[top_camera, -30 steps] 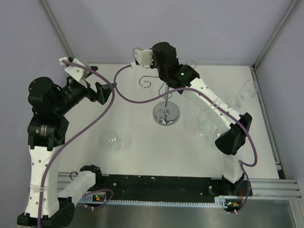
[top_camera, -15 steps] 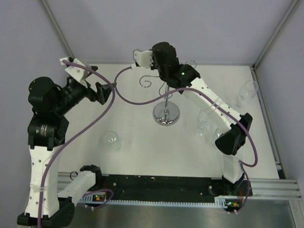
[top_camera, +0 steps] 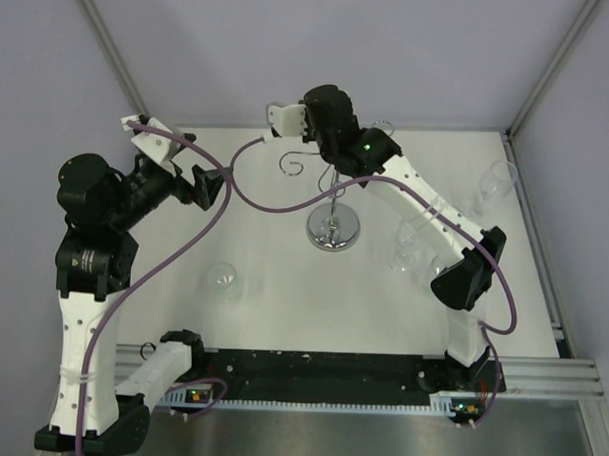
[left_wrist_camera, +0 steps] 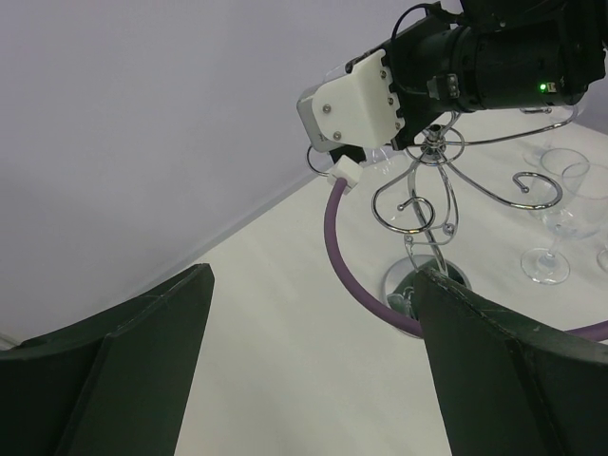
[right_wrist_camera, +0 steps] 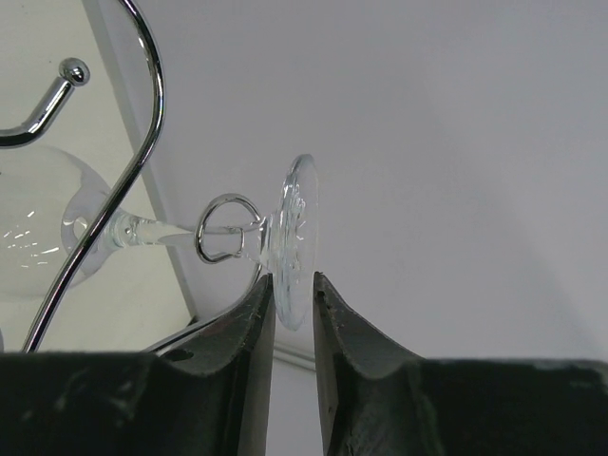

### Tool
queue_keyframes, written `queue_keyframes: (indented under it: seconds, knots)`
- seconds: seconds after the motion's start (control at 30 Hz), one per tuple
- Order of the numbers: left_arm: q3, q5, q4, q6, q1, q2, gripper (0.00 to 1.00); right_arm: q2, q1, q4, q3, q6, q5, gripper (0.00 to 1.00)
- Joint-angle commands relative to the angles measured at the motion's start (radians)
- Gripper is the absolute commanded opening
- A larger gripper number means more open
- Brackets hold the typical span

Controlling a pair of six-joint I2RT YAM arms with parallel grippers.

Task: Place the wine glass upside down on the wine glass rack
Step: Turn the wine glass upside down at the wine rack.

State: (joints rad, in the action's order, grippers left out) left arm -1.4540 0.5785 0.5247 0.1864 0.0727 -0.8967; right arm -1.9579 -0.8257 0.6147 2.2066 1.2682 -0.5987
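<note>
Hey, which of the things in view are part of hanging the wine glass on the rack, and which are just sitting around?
Part of the job:
- wine glass, its foot between the right pincer fingers
- wine glass rack

Just lying about:
- left-side spare glass
- two right-side spare glasses
- far-right spare glass

Table (top_camera: 281, 317): white matt top, backed by pale lilac walls (top_camera: 321, 38).
Frame strut (top_camera: 104, 41): grey metal, slanting up from the far left corner.
Rail (top_camera: 539, 376): ribbed aluminium along the near edge.
Spare glassware, clear, four pieces noted:
- left glass (top_camera: 223, 280), alone on the left half;
- two middle glasses (top_camera: 408, 247), stemmed and upright, right of centre;

and the far glass (top_camera: 498, 185), stemmed, near the right edge.
</note>
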Motion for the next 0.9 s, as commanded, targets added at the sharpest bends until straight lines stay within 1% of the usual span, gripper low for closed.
queue_keyframes:
  seconds: [0.0,0.63,0.7,0.8,0.87]
  knots:
    - [-0.005,-0.011,-0.026,0.008,0.001,0.012,0.93,0.019,-0.018,0.031,0.030,-0.009,0.033,0.23]
    - [-0.008,-0.022,-0.023,0.018,0.001,0.019,0.93,0.031,-0.018,0.077,0.024,-0.009,0.036,0.37]
    - [-0.009,-0.023,-0.023,0.018,0.001,0.018,0.93,0.034,-0.016,0.085,0.024,-0.009,0.039,0.39]
    - [-0.011,-0.023,-0.025,0.015,0.001,0.016,0.93,0.034,-0.015,0.091,0.025,-0.012,0.042,0.45]
    - [-0.014,-0.023,-0.028,0.013,0.002,0.015,0.93,0.036,-0.013,0.092,0.030,-0.015,0.045,0.47]
